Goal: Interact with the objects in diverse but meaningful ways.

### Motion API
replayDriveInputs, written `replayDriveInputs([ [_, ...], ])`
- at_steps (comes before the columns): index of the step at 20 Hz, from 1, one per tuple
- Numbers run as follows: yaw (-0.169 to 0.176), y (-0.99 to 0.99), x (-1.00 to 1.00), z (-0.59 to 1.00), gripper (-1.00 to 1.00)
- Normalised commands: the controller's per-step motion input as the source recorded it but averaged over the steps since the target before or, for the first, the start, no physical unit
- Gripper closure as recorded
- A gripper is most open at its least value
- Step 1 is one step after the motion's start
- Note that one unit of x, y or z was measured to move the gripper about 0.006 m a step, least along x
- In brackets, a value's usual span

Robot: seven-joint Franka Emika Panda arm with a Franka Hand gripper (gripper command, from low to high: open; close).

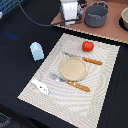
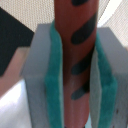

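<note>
Exterior view looks down from above; wrist view sits close against the fingers (image 2: 52, 75).

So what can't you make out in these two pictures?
- Gripper: exterior view, cut by the top edge, blurred.
- Sausage: wrist view, clamped between green pads, both ends cut off; woven mat and black cloth also visible.
- Bowl: exterior view's right edge cuts it.
- Pot: contents unclear.
</note>
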Motion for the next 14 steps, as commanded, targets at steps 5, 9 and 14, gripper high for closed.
replayDriveInputs([
  [5, -0.01, -0.1, 0.31, 0.33, 1.0],
  [9, -0.041, -0.34, 0.44, 0.19, 1.0],
  [14, -0.054, -0.5, 0.66, 0.16, 1.0],
])
